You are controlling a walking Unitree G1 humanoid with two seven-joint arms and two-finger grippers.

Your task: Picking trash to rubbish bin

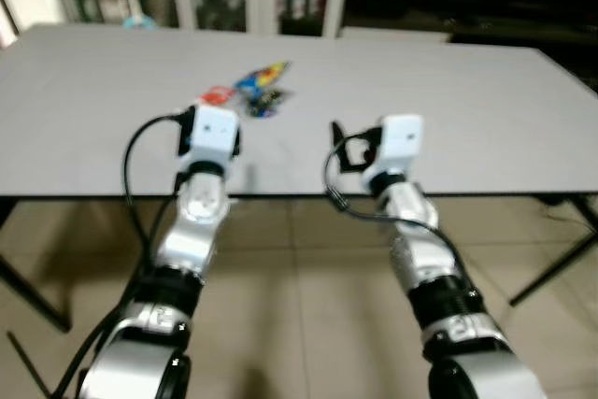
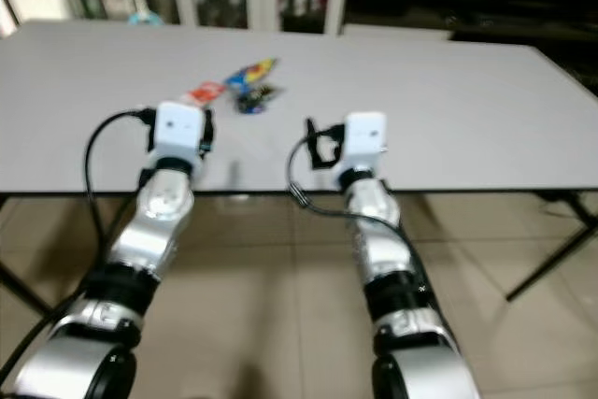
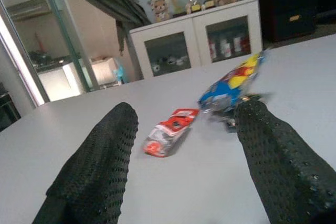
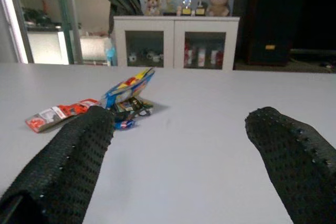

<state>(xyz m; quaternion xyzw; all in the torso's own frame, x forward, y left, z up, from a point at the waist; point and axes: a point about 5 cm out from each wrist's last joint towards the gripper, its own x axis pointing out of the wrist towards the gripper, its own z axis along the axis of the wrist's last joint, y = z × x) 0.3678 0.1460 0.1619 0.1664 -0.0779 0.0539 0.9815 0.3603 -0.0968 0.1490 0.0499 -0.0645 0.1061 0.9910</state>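
Both grippers, left gripper (image 3: 181,145) and right gripper (image 4: 184,150), hover with fingers spread apart over the near worktop (image 1: 486,128); a red wrapper (image 3: 169,132) and a blue-yellow wrapper (image 3: 231,85) lie farther.

Tabletop (image 4: 220,145): matt grey, smooth. Red wrapper (image 3: 168,134) and blue-yellow wrapper (image 3: 231,85): glossy crinkled plastic film. My fingers (image 3: 100,166): black, dimpled rubbery texture. My arms (image 1: 192,231): polished silver metal.
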